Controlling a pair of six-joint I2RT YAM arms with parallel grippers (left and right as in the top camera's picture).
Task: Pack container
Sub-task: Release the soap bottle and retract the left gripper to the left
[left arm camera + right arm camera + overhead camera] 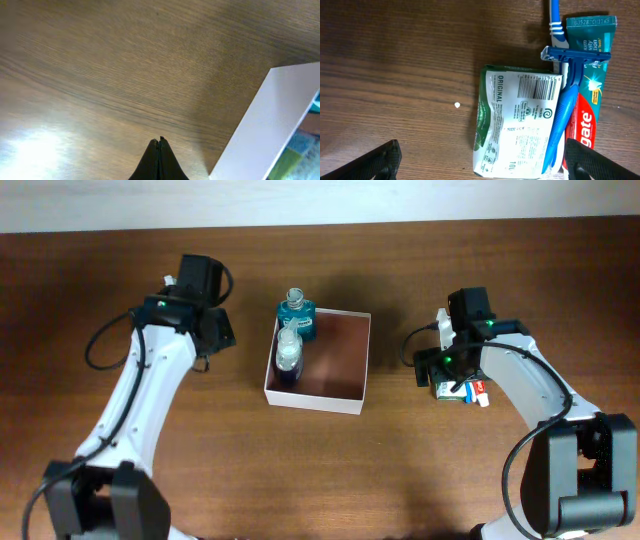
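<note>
Where the right gripper (487, 167) hangs: fingers spread wide apart with nothing between them, over the green-and-white sachet (517, 125).
Sachet's right edge: a blue razor (565, 115) lies along it, overlapping a toothpaste tube (590, 90).
Open room: bare table (395, 75) left of the sachet.
Left gripper (159, 155): fingers pressed together, empty, over bare wood near the container (270, 125) and its white wall.
Container position: mid-table between the arms, well apart from the sachet pile.
Inside: teal bottle (297, 315) and clear bottle (289, 360) along the left wall; the right part of the floor is open.
</note>
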